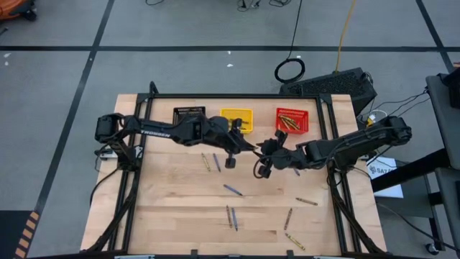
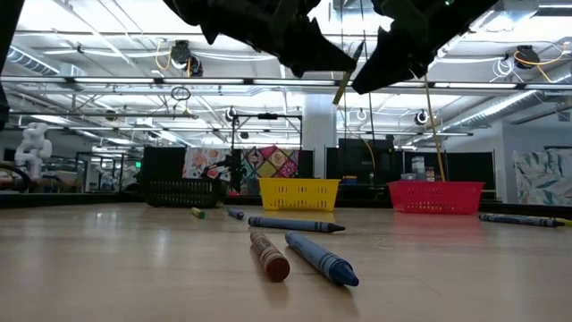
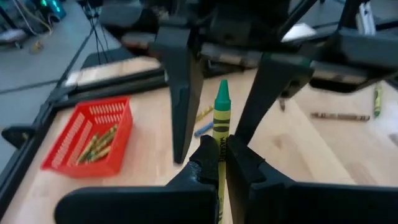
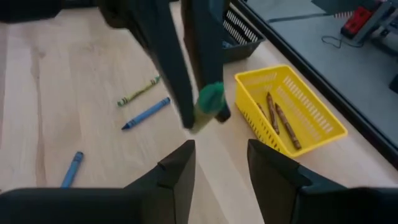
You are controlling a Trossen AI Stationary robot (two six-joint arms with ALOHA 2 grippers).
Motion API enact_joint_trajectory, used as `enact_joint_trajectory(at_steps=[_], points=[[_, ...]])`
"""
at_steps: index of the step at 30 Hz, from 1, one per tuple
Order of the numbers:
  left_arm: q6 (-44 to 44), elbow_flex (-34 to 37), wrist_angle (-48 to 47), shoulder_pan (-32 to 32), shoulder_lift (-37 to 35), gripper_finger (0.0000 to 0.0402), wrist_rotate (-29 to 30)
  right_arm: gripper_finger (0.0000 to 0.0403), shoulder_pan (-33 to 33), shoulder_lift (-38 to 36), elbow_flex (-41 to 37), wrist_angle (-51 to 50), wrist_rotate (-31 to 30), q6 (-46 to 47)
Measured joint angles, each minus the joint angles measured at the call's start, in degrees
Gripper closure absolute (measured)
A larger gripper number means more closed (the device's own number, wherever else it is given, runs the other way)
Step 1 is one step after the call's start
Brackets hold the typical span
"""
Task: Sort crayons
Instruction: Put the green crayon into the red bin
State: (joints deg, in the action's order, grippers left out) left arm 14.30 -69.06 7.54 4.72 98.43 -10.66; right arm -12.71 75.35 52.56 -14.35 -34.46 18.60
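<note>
Midair over the table's middle, your left gripper [image 3: 219,163] pinched a green-tipped crayon [image 3: 220,124], upright between its fingers. Your right gripper [image 4: 219,163] faced it with fingers spread, holding nothing. Other crayons [image 1: 231,191] lay scattered on the table [image 1: 172,208], nearer you than the bins.

A robotics lab or open workshop hall. A pale wooden bench [image 1: 187,208] with a black metal frame [image 1: 237,96] stands on a grey floor [image 1: 180,29] marked with dark tape lines. Cables [image 1: 296,29] trail across the floor to a black box [image 1: 338,84]. Seen from bench level, the room behind has a high ceiling with exposed pipes and strip lights [image 2: 107,89], colourful patterned panels [image 2: 259,165], and other equipment stands.
</note>
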Motion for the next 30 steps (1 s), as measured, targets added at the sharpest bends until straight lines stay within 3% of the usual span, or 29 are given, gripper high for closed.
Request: enact_joint_trajectory(at_steps=[30], points=[[0.0,0.0,5.83,-0.62,0.0,0.0399,-2.79,0.0281,0.22,0.0,0.09,7.68,-0.06,-5.99]])
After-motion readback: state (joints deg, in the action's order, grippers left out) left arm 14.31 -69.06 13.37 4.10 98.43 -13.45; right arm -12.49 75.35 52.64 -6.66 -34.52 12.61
